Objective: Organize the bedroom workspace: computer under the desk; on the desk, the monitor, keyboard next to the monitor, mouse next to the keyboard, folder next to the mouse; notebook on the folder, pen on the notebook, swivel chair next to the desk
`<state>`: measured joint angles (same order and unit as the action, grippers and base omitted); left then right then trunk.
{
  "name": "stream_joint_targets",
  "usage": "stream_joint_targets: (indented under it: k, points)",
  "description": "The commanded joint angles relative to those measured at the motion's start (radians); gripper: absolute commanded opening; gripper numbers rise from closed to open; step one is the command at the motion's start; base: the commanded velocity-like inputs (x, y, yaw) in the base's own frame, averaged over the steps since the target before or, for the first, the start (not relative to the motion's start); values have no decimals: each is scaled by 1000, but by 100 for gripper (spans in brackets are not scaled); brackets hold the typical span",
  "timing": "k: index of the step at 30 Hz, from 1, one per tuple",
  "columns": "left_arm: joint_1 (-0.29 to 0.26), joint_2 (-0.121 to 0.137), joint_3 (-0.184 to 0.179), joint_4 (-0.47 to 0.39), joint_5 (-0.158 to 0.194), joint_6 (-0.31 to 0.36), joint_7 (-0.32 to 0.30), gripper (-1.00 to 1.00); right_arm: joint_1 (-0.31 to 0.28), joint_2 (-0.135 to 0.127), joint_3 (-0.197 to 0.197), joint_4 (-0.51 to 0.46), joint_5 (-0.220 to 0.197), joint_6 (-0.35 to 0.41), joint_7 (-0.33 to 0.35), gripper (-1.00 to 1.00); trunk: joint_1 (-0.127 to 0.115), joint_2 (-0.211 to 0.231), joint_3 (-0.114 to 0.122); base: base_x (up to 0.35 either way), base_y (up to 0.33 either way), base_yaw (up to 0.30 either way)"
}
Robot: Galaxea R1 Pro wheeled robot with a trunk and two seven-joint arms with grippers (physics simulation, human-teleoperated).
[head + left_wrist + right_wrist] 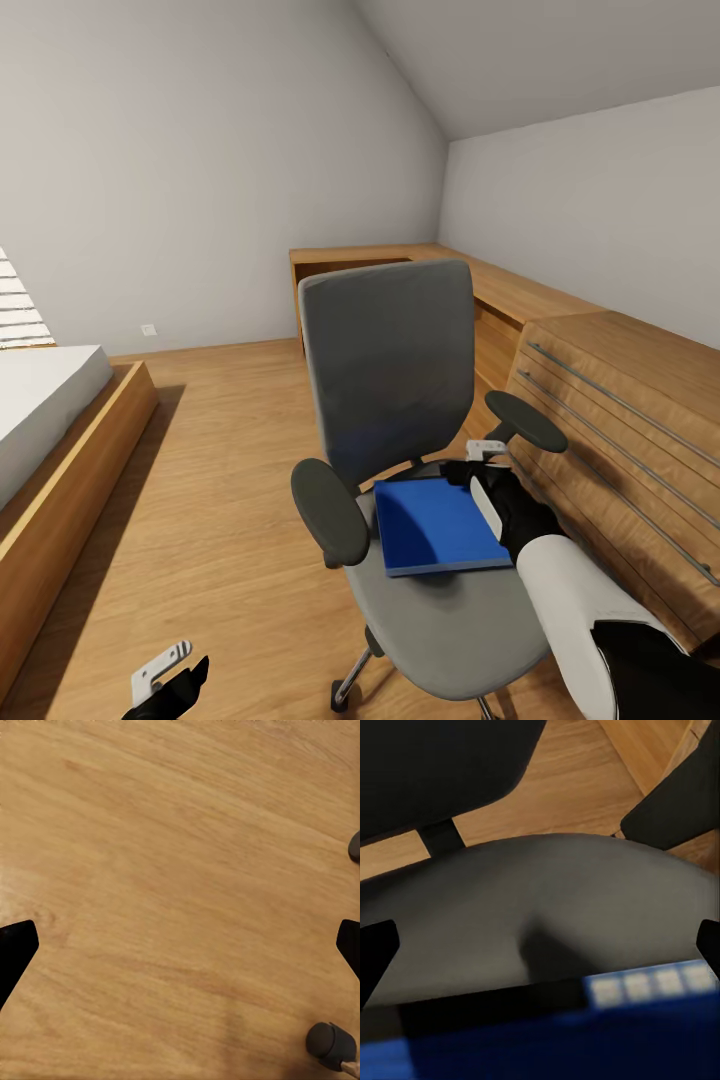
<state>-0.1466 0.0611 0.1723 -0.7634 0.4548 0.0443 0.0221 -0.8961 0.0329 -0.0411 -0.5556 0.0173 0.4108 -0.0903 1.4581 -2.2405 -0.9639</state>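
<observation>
The grey swivel chair (390, 380) with black armrests stands in the middle of the head view, its back toward the far wall. The bright blue folder (440, 525) lies flat on its seat. My right gripper (480, 485) hovers low over the folder's right edge, beside the right armrest. In the right wrist view this gripper (540, 952) is open, with the folder (547, 1042) and the grey seat (547, 892) just below it. My left gripper (165, 685) hangs low at the chair's left; the left wrist view shows it (180, 949) open over bare floor.
A light wooden drawer unit (620, 420) stands close on the chair's right, joined to a wooden counter (400, 255) along the back wall. A bed (40, 400) on a wooden frame fills the left. Chair casters (330, 1044) rest on the wood floor near my left gripper.
</observation>
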Motion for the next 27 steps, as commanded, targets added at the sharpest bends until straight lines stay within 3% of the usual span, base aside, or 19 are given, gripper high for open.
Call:
stream_joint_targets:
  k: [1, 27]
  points:
    - [0, 0, 0, -2, 11, 5, 2, 100, 0, 1, -6, 6, 4, 6, -5, 100, 0, 0, -1, 0, 0, 0]
    - [0, 0, 0, -4, 11, 5, 2, 100, 0, -1, -5, 8, 9, 6, -26, 100, 0, 0, -1, -59, 0, 0]
